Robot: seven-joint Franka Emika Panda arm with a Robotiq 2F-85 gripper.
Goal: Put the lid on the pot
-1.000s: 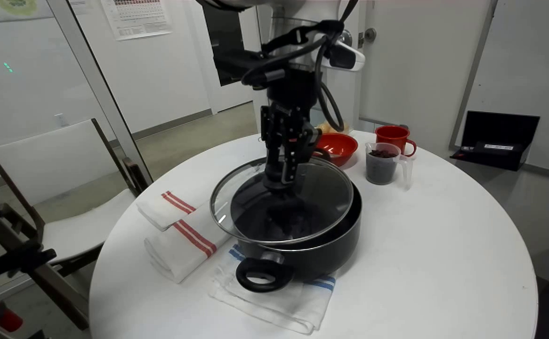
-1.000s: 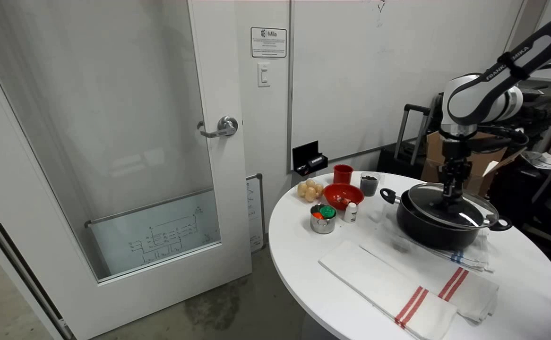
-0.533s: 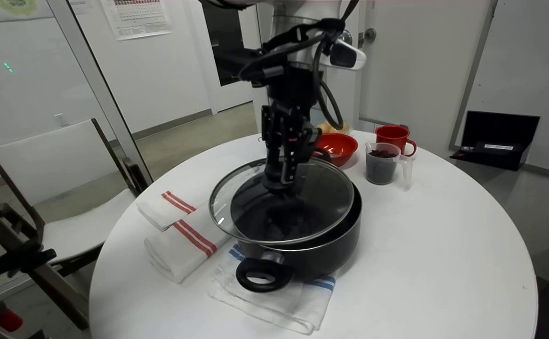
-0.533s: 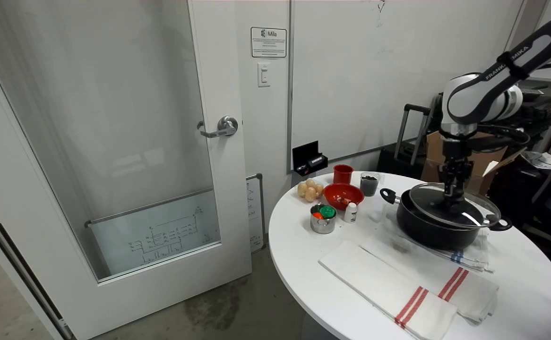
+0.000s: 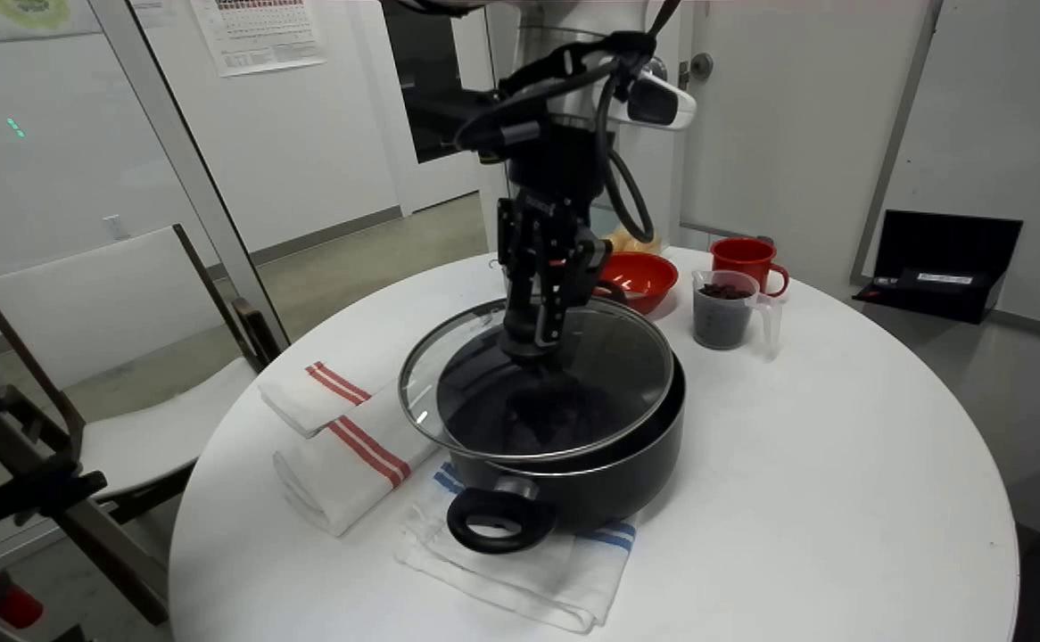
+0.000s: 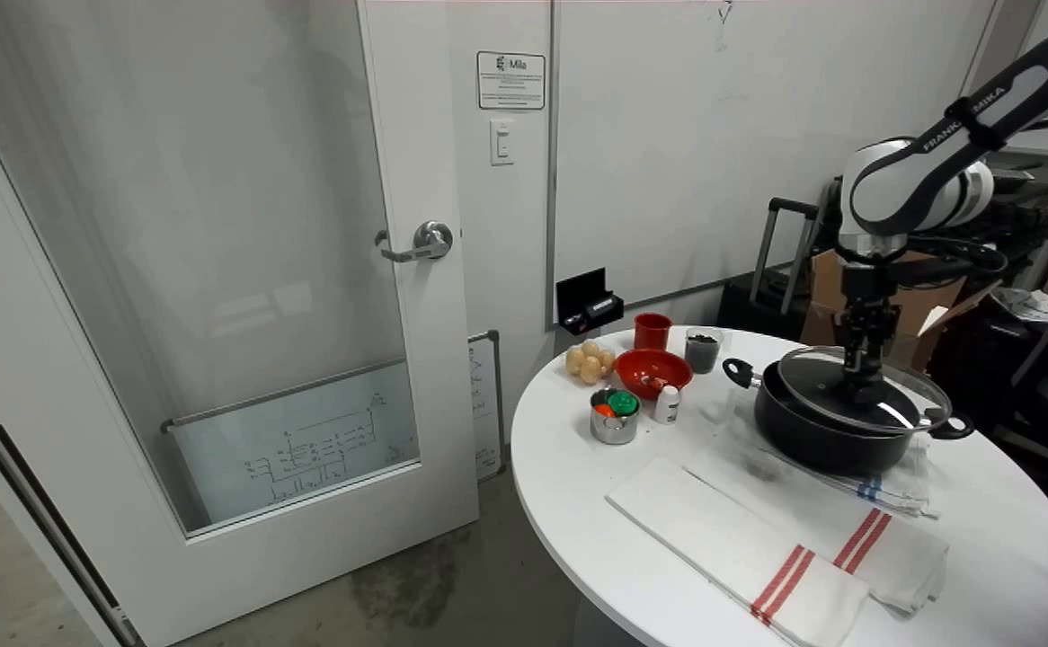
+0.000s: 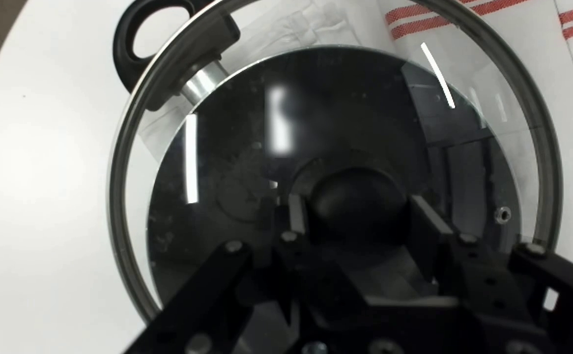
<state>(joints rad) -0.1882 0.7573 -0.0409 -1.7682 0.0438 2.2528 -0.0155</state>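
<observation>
Clamped with the two-finger gripper (image 7: 358,214) onto the black knob (image 7: 358,189) of the glass lid (image 5: 573,401), narrowed to its width. Held over the black pot (image 5: 627,490), with dark inside showing past the lid's edge; cannot tell whether touching the pot's rim. Bent straight down over the pot at the wrist of the arm (image 6: 883,189), lettered FRANKA EMIKA partly beneath a strap (image 6: 976,126). Underlaid at the pot's base by a blue-striped towel (image 5: 520,580) and flanked near it by red-striped towels (image 5: 333,481), on a round white table (image 5: 841,499). Shared beyond the pot, in an exterior view, with a red bowl (image 5: 640,281), a measuring cup (image 5: 722,319) and a red mug (image 5: 741,257); apart from the pot, with a white bottle (image 6: 667,406), its label too small to read. Marked "Mila" on a wall sign (image 6: 511,80) well apart from the pot, with finer print illegible.
</observation>
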